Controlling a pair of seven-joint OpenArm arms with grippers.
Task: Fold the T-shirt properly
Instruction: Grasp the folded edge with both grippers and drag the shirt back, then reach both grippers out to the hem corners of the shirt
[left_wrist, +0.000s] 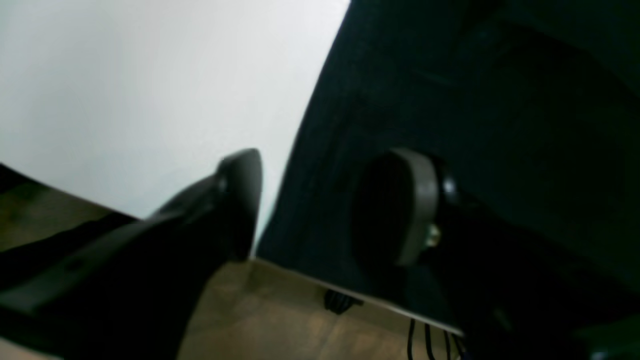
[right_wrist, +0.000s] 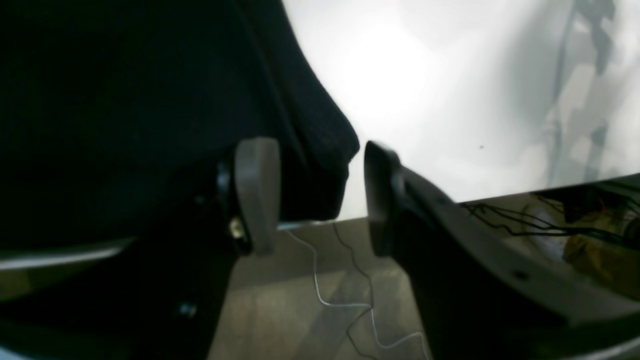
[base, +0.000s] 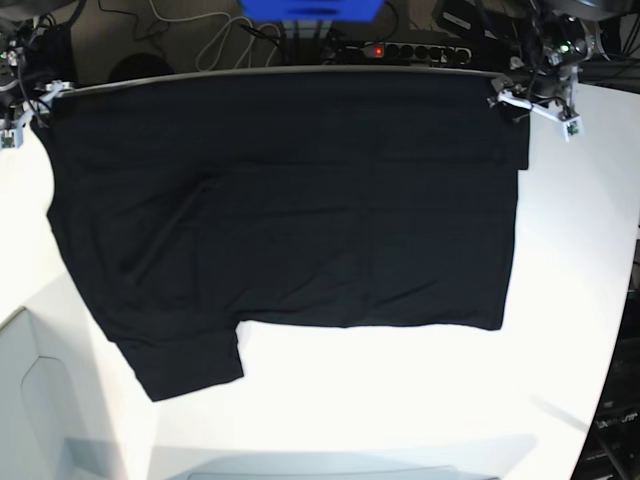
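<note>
The black T-shirt (base: 290, 220) lies spread on the white table (base: 400, 400), its top edge along the table's far edge and one sleeve sticking out at the lower left. My left gripper (base: 535, 110) is at the shirt's far right corner. In the left wrist view, my left gripper (left_wrist: 325, 205) is open, its fingers straddling the edge of the T-shirt (left_wrist: 500, 100). My right gripper (base: 30, 110) is at the far left corner. It (right_wrist: 320, 200) is also open, with a corner of the T-shirt (right_wrist: 125, 90) lying between its fingers.
Behind the table's far edge are a power strip (base: 400, 50) with a red light, a blue box (base: 310, 8) and loose cables (right_wrist: 350, 280) on a wooden floor. A pale grey panel (base: 40, 400) sits at the front left. The table's right edge curves away.
</note>
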